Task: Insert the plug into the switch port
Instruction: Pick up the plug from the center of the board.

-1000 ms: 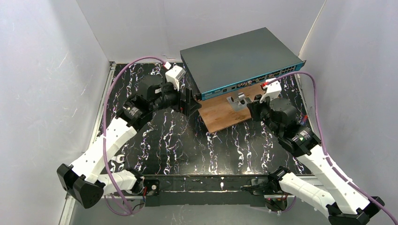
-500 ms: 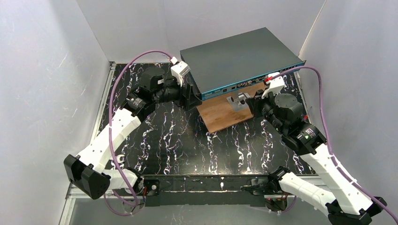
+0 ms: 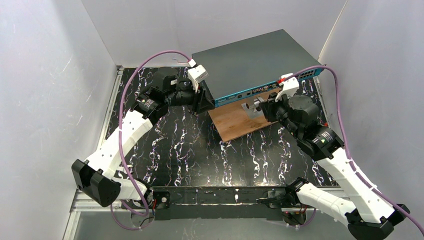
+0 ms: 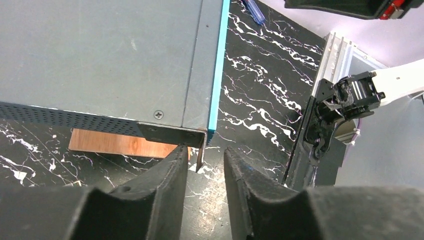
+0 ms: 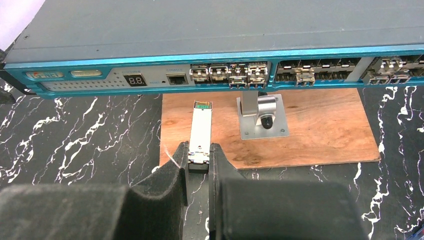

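The switch [image 3: 255, 57] is a flat dark grey box with a teal front strip, held raised above a wooden board. Its front ports [image 5: 230, 74] show in the right wrist view. My right gripper [image 5: 199, 150] is shut on the rear end of the plug [image 5: 200, 127], a slim silver module. The plug points at the switch [image 5: 225, 25] front and stops short of it, over the board. My left gripper [image 4: 205, 152] is at the switch's [image 4: 100, 55] left front corner. Its jaws stand apart, with the thin corner mounting ear [image 4: 198, 150] between the tips, close to the left finger.
The brown wooden board [image 3: 235, 122] sticks out from under the switch front. A small metal stand [image 5: 262, 117] is bolted to it, just right of the plug. Purple cables [image 3: 150, 67] arc over both arms. A blue-handled tool [image 4: 254, 11] lies on the black marbled mat. White walls enclose the sides.
My left gripper has moved right to the switch's front corner and its jaws have narrowed. My right gripper has shifted a little left and towards the switch front with the plug.
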Robot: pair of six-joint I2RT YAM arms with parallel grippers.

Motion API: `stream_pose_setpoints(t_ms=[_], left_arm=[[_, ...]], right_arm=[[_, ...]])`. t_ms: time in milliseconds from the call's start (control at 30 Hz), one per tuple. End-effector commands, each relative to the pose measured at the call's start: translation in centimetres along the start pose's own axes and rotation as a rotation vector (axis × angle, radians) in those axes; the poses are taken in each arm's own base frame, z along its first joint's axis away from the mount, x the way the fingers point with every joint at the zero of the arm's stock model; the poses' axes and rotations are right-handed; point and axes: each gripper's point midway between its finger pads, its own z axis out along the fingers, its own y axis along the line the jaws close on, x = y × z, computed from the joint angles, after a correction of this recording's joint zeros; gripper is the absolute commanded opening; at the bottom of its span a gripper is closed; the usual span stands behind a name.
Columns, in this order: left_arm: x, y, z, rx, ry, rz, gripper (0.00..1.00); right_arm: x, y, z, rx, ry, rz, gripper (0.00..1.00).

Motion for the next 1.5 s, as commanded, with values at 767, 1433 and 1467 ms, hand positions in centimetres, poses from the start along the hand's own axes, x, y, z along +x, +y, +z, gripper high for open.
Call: stream_pose_setpoints(t_ms=[767, 1433, 1467], left_arm=[[-0.5, -1.9, -0.6, 0.135, 0.011, 0.141, 0.00], [0.1, -1.7, 0.0, 0.147, 0.026, 0.101, 0.00], [0.1, -1.7, 0.0, 0.147, 0.027, 0.099, 0.00]], right_arm=[[-2.8, -0.6, 1.1, 0.049, -0.112, 0.014, 0.01], [-0.9, 0.2, 1.0, -0.016, -0.076, -0.024, 0.01], [-0.7, 0.2, 1.0, -0.013, -0.070, -0.030, 0.01]])
